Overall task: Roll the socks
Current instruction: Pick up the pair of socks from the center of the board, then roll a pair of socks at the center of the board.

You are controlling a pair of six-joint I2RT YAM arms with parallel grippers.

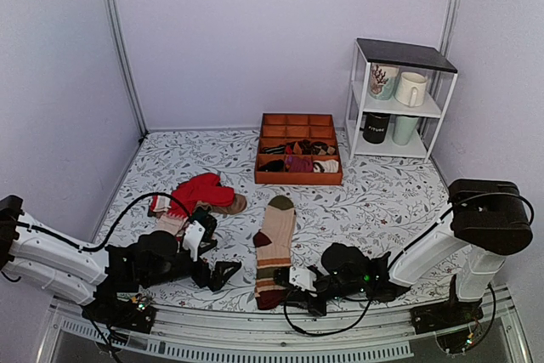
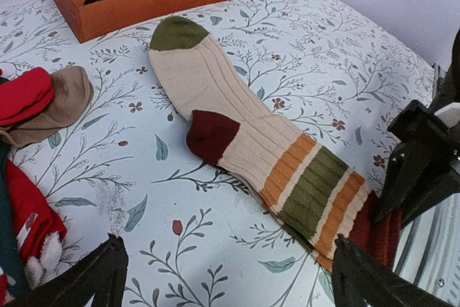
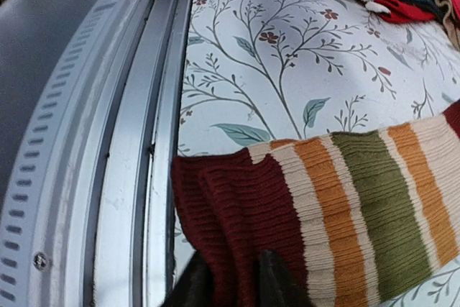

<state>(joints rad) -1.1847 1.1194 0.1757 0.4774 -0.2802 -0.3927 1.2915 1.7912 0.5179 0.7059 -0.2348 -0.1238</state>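
The socks (image 1: 274,248) lie flat as a stacked pair in the middle of the table. The olive toe points to the far side and the dark maroon cuff to the near edge. In the left wrist view the socks (image 2: 237,116) stretch from upper left to lower right. My left gripper (image 1: 224,272) is open and empty, low over the cloth just left of the striped part, with its fingers (image 2: 93,282) wide apart. My right gripper (image 1: 295,292) is at the cuff. In the right wrist view the right gripper (image 3: 233,282) is shut on a raised fold of the maroon cuff (image 3: 230,206).
Bright red socks and a tan one (image 1: 200,193) lie in a pile to the left. A wooden divided tray (image 1: 297,178) holding small sock bundles stands behind. A white shelf with mugs (image 1: 399,99) is at the back right. A metal rail (image 3: 122,141) runs along the near table edge, close to the cuff.
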